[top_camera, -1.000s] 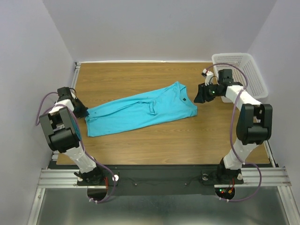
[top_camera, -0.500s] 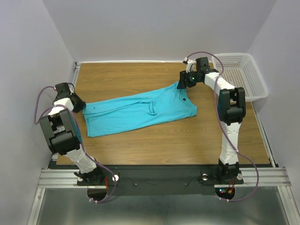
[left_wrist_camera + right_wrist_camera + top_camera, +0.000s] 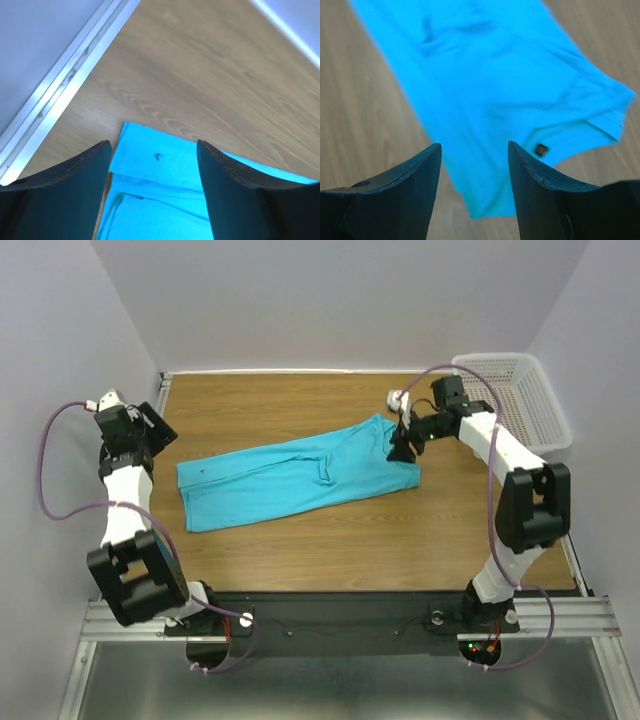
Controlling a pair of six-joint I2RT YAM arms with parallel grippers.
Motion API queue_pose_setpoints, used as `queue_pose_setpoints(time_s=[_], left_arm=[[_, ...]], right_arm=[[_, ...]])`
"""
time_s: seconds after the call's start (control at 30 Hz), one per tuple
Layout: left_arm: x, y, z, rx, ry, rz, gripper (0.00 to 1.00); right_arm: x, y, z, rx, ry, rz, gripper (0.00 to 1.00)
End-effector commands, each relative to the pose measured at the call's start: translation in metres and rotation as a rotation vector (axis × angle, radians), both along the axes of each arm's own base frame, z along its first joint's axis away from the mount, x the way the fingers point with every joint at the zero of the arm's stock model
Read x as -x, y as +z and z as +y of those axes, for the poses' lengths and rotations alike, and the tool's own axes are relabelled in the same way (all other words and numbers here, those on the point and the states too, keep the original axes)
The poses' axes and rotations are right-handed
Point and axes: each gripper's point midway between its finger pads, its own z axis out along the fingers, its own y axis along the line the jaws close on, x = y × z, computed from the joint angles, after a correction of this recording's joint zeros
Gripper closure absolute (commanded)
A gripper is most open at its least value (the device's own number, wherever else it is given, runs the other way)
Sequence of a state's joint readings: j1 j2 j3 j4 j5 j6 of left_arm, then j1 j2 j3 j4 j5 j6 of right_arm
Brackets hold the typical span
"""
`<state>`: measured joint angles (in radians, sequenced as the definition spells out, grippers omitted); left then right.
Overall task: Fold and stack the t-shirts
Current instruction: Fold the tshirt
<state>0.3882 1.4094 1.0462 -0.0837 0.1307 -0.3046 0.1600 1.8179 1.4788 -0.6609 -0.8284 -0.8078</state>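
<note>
One turquoise t-shirt (image 3: 300,475) lies folded lengthwise across the middle of the wooden table, collar end to the right. My left gripper (image 3: 150,432) hovers open just off the shirt's left end. In the left wrist view the shirt (image 3: 160,190) lies on the table below the gap between the two fingers of the left gripper (image 3: 153,145). My right gripper (image 3: 405,445) hangs open over the collar end. In the right wrist view the shirt (image 3: 495,75) with its small dark mark (image 3: 540,149) lies beneath the right gripper (image 3: 475,145), with nothing held.
A white mesh basket (image 3: 520,390) stands at the back right corner of the table (image 3: 300,560). A metal rail (image 3: 60,85) runs along the table's left edge, close to my left gripper. Grey walls close in the back and sides.
My left gripper has opened, let go of the shirt's left end and drawn back up and to the left. My right gripper swung from beside the basket to over the collar end.
</note>
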Motion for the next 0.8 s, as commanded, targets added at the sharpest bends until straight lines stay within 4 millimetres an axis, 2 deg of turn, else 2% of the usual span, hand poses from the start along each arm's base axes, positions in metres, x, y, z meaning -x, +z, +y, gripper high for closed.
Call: queue_pose_setpoints(time_s=[0.0, 0.03, 0.1, 0.13, 0.17, 0.3, 0.33, 0.5, 0.6, 0.77], left_arm=[[0.011, 0.041, -0.028, 0.020, -0.110, -0.161, 0.15], [0.015, 0.036, -0.035, 0.041, -0.130, -0.156, 0.15], [0.021, 0.042, -0.048, 0.069, -0.174, -0.181, 0.15], [0.026, 0.038, -0.052, 0.082, -0.178, -0.176, 0.15], [0.030, 0.045, -0.055, 0.079, -0.187, -0.197, 0.15], [0.040, 0.050, -0.063, 0.077, -0.215, -0.207, 0.15], [0.043, 0.051, -0.065, 0.073, -0.226, -0.200, 0.15], [0.048, 0.053, -0.067, 0.060, -0.239, -0.190, 0.15], [0.050, 0.055, -0.069, 0.058, -0.248, -0.192, 0.15], [0.053, 0.061, -0.071, 0.052, -0.252, -0.201, 0.15]], right_arm=[[0.089, -0.019, 0.017, 0.062, 0.469, -0.196, 0.39], [0.103, -0.039, 0.013, 0.119, 0.492, -0.182, 0.38], [0.114, -0.043, 0.028, 0.162, 0.519, -0.208, 0.39], [0.110, -0.043, 0.030, 0.202, 0.518, -0.255, 0.39], [0.118, -0.048, 0.039, 0.216, 0.540, -0.258, 0.40], [0.112, -0.060, 0.054, 0.285, 0.510, -0.269, 0.44], [0.103, -0.066, 0.056, 0.321, 0.490, -0.288, 0.46], [0.090, -0.081, 0.073, 0.376, 0.473, -0.302, 0.50], [0.090, -0.092, 0.083, 0.400, 0.488, -0.299, 0.50], [0.079, -0.093, 0.098, 0.415, 0.464, -0.309, 0.50]])
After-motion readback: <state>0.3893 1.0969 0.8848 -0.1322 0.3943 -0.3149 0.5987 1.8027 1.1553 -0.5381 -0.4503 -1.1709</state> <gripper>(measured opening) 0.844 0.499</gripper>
